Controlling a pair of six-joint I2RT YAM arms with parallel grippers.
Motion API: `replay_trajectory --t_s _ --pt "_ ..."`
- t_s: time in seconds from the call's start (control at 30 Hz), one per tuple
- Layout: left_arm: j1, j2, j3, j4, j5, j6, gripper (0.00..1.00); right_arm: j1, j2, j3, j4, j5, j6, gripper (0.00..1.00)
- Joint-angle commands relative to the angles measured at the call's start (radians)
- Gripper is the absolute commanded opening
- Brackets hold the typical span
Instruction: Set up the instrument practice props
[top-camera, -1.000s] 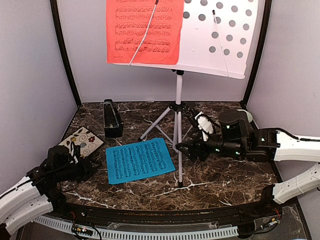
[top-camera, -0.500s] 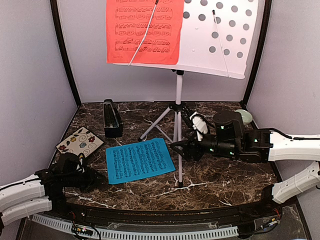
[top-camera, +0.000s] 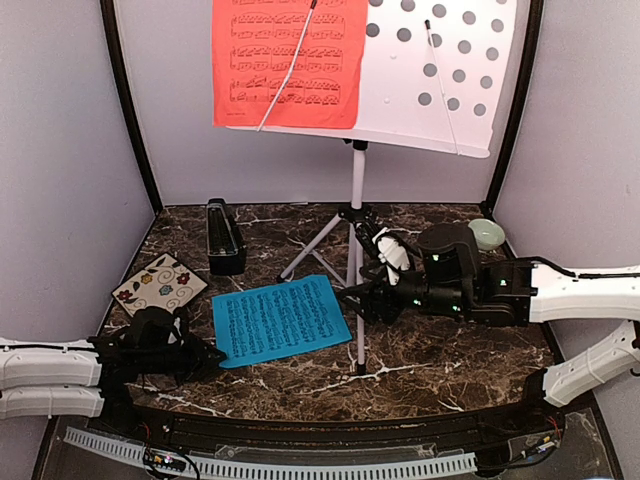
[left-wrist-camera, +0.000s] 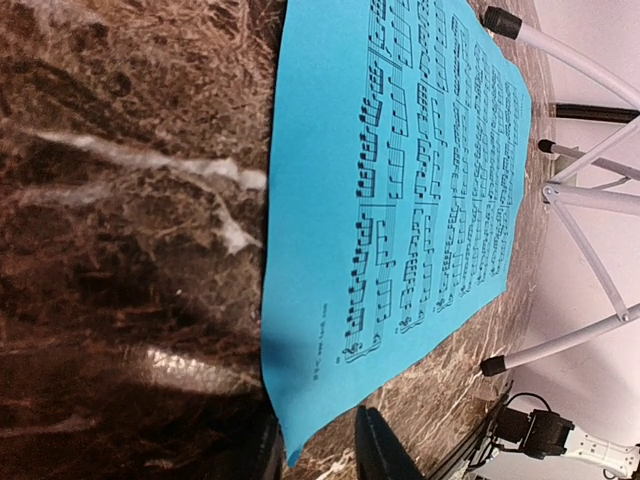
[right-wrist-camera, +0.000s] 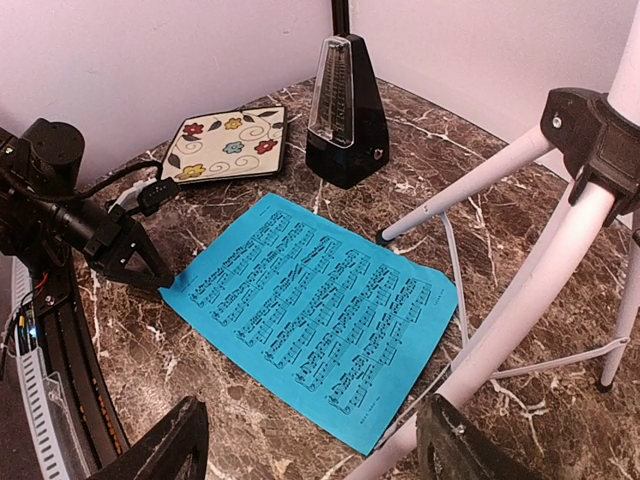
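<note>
The left pincer (left-wrist-camera: 315, 452) is low on the table (top-camera: 450, 350), at the near-left corner of the blue sheet (top-camera: 280, 322). Its jaws are narrow but not closed. The paper's corner sits btw the two fingers: one finger is at the paper's edge, the other just apart from it, w/ a strip of marble showing. The sheet lies flat, printed side up.

The right pincer (right-wrist-camera: 312, 425) hovers over the right side of the blue sheet, jaws wide, holding nothing. A white tube of the music stand (top-camera: 357, 190) passes btw its fingers, close to one of them; I cannot tell if it touches.

The stand is upright just beside the sheet's right edge, its tripod feet near the sheet's far and near sides. High above and beyond the sheet, the red sheet (top-camera: 288, 62) rests on the stand's perforated desk under a thin wire. The metronome (top-camera: 224, 238) stands near the sheet's far-left corner. The floral tile (top-camera: 160, 284) lies flat to the sheet's left. The green bowl (top-camera: 487, 234) is well apart, far right, partly hidden by the arm.

The table is dark brown marble w/ white veins. The walls (top-camera: 60, 150) are pale lilac, w/ black posts at the back corners.
</note>
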Motion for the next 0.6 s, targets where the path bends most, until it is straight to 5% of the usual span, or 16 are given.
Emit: replay_trajectory --t_s 0.0,0.57 --pt "-0.010 0.049 -0.019 -0.006 -0.031 -0.026 0.26 0.000 -0.002 0.022 0.036 0.007 -0.007 0.72" --pt "-0.008 0.119 0.001 0.051 -0.111 -0.033 0.07 -0.010 0.011 0.017 0.045 -0.011 -0.008 0.72"
